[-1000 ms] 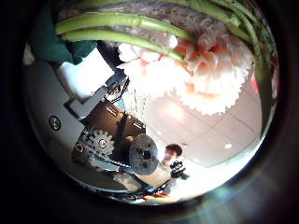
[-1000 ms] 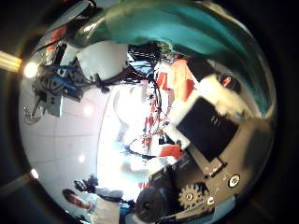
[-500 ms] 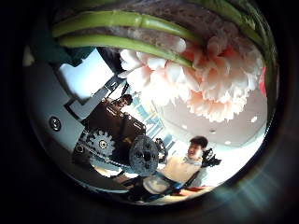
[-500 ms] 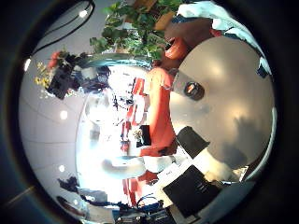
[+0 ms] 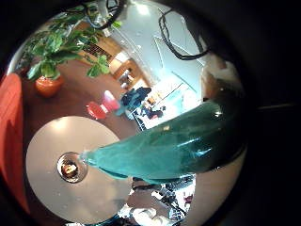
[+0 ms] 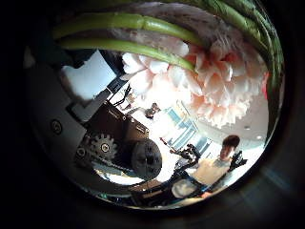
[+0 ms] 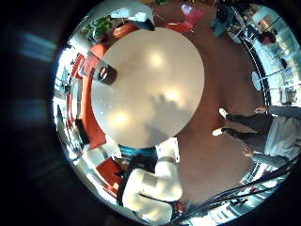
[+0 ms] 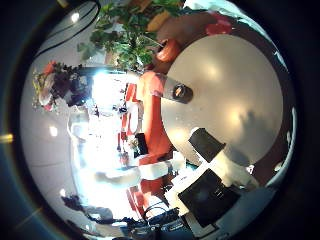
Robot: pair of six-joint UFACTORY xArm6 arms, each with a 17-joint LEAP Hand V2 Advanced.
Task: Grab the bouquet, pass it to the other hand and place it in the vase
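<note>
The bouquet, big pale blooms on long stems, fills the left thumb side palm view, lying right against the palm. Its wrap crosses the left little finger side view. My left hand is curled round it. Far off in the right thumb side view, the bouquet shows small, held up in the air. The vase stands on the round table, also seen as vase and vase. My right hand hangs over the table with relaxed fingers, holding nothing.
A leafy potted plant stands beyond the table, also seen as plant. A curved bench seat runs round the table's side near the vase. Floor lies beside the table.
The right palm view has swung from the wrap close by to the table and vase far below. The bouquet stays against the left palm while the room behind it shifts.
</note>
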